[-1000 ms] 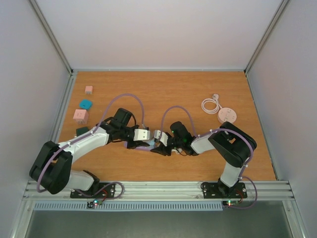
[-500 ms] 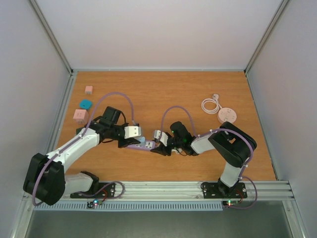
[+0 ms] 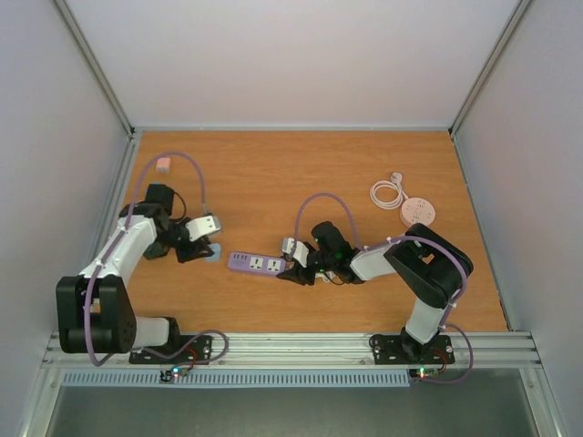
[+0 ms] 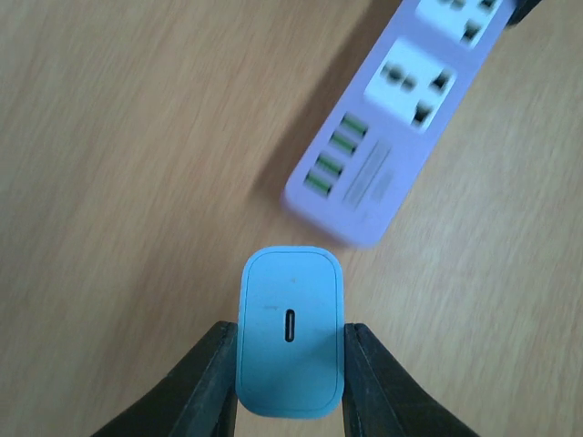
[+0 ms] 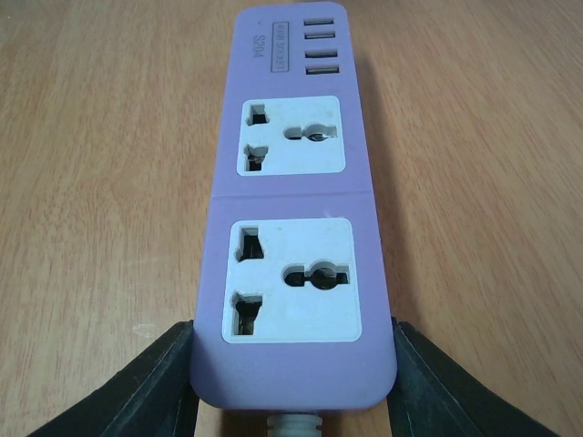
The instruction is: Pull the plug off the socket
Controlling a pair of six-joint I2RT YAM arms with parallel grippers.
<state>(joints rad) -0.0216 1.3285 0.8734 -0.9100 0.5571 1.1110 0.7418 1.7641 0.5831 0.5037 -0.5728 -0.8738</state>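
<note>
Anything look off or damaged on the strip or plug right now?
Nothing stands out. The blue plug sits squarely in the left gripper, clear of the strip; both sockets look intact and empty.

The socket strip [image 3: 256, 263] lies on the table [image 3: 301, 173], the plug [image 3: 210, 254] just left of it, apart.

L claw [image 4: 290, 364] w/ blue plug [image 4: 290, 344], apart from purple pwr strip [image 4: 387, 127]
</note>
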